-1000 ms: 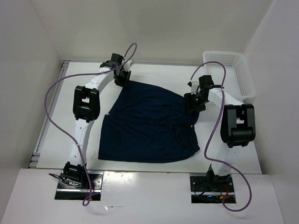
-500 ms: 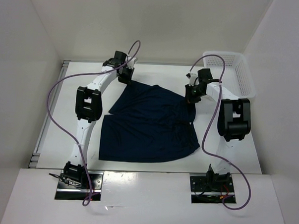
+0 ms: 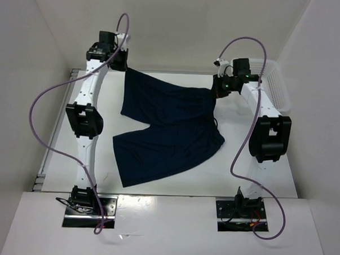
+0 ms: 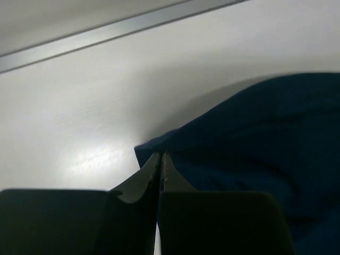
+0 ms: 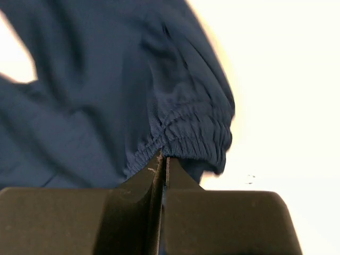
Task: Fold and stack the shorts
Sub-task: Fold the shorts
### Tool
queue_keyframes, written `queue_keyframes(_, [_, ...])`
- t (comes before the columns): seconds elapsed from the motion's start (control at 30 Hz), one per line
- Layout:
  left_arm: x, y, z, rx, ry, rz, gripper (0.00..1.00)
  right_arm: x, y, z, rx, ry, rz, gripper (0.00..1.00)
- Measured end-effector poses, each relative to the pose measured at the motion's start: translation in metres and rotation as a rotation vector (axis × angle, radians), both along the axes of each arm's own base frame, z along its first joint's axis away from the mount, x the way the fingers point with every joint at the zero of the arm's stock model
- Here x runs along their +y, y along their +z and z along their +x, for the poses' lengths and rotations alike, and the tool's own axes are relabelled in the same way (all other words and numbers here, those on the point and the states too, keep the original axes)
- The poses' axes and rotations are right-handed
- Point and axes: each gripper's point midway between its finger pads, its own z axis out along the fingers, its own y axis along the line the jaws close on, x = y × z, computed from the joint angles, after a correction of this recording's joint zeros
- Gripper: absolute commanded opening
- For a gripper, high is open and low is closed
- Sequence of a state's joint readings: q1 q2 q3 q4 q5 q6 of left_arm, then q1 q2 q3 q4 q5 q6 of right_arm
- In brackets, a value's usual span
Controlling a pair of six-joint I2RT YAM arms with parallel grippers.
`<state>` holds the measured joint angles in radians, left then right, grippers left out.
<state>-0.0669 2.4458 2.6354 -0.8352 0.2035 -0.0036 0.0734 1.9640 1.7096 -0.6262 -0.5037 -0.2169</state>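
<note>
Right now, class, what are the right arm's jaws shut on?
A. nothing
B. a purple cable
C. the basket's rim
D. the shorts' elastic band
D: the right wrist view shows the shorts pinched at their gathered elastic band, while the basket stands apart.

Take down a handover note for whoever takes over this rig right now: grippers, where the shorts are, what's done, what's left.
Left gripper: jaws shut on a corner of the navy shorts, far left.
Right gripper: jaws shut on the elastic waistband, far right.
Shorts: far edge stretched between the two arms, the rest spread on the table.
Done: both grasps; no fold visible.
Left: fold, then stack. White basket sits at the far right corner.
</note>
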Motion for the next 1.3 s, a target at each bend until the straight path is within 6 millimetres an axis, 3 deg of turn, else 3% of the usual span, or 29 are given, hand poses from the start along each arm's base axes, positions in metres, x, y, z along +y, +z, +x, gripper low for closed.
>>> queue_keyframes(0.1, [0.016, 0.023, -0.035, 0.056, 0.018, -0.004, 0.00, -0.006, 0.035, -0.016, -0.056, 0.073, 0.035, 0.00])
queue_keyframes(0.17, [0.019, 0.034, -0.073, 0.113, 0.018, -0.007, 0.00, -0.021, 0.048, -0.031, -0.088, 0.103, 0.021, 0.00])
queue_keyframes(0.23, [0.017, 0.033, -0.125, 0.199, 0.012, -0.002, 0.00, -0.034, 0.048, -0.055, -0.090, 0.133, -0.011, 0.00])
queue_keyframes(0.4, [-0.006, 0.013, -0.258, 0.383, -0.069, 0.021, 0.00, -0.043, 0.004, -0.120, 0.036, 0.247, -0.088, 0.00])
queue_keyframes(0.47, [-0.011, 0.004, -0.301, 0.456, -0.100, 0.022, 0.00, -0.046, -0.018, -0.142, 0.101, 0.287, -0.120, 0.00])
queue_keyframes(0.53, [-0.008, -0.004, -0.330, 0.507, -0.104, 0.020, 0.00, -0.050, -0.035, -0.157, 0.149, 0.310, -0.143, 0.00])
queue_keyframes(0.7, [0.000, -0.022, -0.375, 0.609, -0.095, 0.022, 0.00, -0.056, -0.051, -0.173, 0.200, 0.323, -0.175, 0.00])
queue_keyframes(1.03, [0.002, 0.004, -0.394, 0.523, -0.102, 0.035, 0.00, -0.069, -0.016, -0.173, 0.066, 0.318, -0.243, 0.00])
queue_keyframes(1.13, [-0.006, -0.011, -0.422, 0.561, -0.163, 0.058, 0.00, -0.074, -0.021, -0.186, 0.076, 0.343, -0.281, 0.00])
queue_keyframes(1.3, [-0.018, -0.050, -0.465, 0.732, -0.271, 0.109, 0.00, -0.086, -0.050, -0.211, 0.170, 0.368, -0.340, 0.00])
